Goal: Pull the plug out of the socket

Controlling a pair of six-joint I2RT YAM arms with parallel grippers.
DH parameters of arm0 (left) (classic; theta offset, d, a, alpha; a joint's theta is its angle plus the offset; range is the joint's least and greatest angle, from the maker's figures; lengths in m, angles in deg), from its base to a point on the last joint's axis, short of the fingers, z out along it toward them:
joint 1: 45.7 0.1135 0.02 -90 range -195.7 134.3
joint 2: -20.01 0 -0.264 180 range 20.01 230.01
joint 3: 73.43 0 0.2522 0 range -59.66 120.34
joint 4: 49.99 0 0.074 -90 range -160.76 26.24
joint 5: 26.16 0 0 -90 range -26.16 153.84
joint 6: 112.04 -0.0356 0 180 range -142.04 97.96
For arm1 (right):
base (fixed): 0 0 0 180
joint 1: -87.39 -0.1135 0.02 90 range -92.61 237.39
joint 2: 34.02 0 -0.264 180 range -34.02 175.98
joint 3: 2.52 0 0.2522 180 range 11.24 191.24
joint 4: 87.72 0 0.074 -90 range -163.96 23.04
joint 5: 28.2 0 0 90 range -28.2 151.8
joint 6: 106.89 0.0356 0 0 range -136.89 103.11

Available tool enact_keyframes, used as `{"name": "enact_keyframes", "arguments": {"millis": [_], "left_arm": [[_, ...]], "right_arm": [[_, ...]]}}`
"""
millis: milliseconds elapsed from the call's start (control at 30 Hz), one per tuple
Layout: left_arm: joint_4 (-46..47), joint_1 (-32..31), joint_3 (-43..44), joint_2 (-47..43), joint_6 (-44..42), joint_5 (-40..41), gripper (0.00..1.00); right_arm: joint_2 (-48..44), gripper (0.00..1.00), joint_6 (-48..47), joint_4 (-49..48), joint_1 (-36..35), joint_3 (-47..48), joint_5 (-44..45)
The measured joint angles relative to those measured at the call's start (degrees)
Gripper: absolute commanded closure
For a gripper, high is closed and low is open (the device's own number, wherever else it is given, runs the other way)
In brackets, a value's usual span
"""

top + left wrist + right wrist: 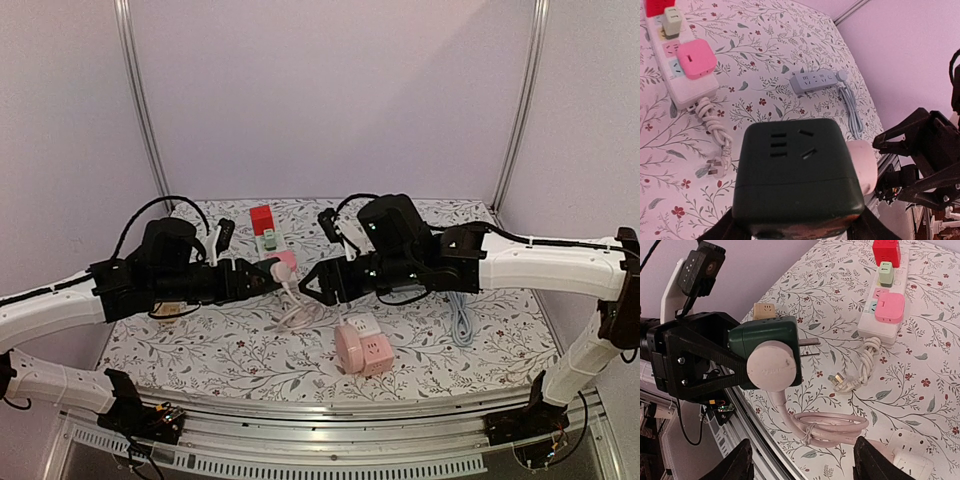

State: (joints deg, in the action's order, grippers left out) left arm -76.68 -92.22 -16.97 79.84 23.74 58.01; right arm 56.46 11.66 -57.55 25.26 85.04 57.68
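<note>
Cut off, near: a pair of pale pink and white cube-shaped socket blocks (360, 346) sits on the flowered tablecloth (200, 350) near the centre. The right wrist view crops the pair at its bottom edge.
Hidden, plug: the round pale pink plug (772, 365) lies flat against one face of the dark green cube-shaped socket (795, 170), which is held above the table left of centre. The plug's pins cannot be seen, and no gap shows between plug and socket.
Hidden, grip: the socket covers the pads of the left gripper (256, 280); only black finger edges show at the block's sides.
Hard to make out: a small beige cube adapter (764, 311) peeks out from behind the socket, its base hidden.
Hidden, right: from above, the grey power strip (815, 81) lies mostly under the right arm, and only its grey cable (460, 320) shows there.
Around, near: the plug's pale pink cable (825, 427) hangs down to a tied coil on the cloth, between the socket blocks and the held socket.
Around, side: two bare metal prongs (810, 347) stick out of the socket's side.
Around, far: a long white power strip (680, 80) carries, near to far, a pink square adapter (696, 59), a pale green adapter (672, 20) and a red cube (262, 218). Its own white cord (715, 130) lies knotted at its near end.
Left arm: it reaches in level from the left, its claw clamped on the socket.
Right arm: it reaches in from the right, facing the plug. The right gripper (316, 286) has its fingers spread wide and grips nothing; it is near the plug but not around it.
</note>
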Motion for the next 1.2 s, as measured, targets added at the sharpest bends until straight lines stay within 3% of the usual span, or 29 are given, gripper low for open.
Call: {"name": "enact_keyframes", "arguments": {"millis": [267, 333, 567, 1200], "left_arm": [[1.0, 2.0, 0.0, -0.2, 1.5, -4.4, 0.83], [1.4, 2.1, 0.0, -0.1, 1.8, -5.2, 0.83], [2.9, 3.4, -0.4, 0.7, 2.4, -6.8, 0.83], [3.0, 3.9, 0.1, 1.0, -8.3, -5.7, 0.85]], "right_arm": [[7.0, 0.50, -3.2, -1.8, -1.7, 2.8, -2.2], [8.6, 0.66, -4.0, -2.2, -1.9, 3.7, -2.2], [12.0, 1.00, -5.0, -3.1, -2.1, 6.8, -1.6], [10.8, 1.00, -0.9, -2.9, -2.8, 6.8, 2.9]]}}
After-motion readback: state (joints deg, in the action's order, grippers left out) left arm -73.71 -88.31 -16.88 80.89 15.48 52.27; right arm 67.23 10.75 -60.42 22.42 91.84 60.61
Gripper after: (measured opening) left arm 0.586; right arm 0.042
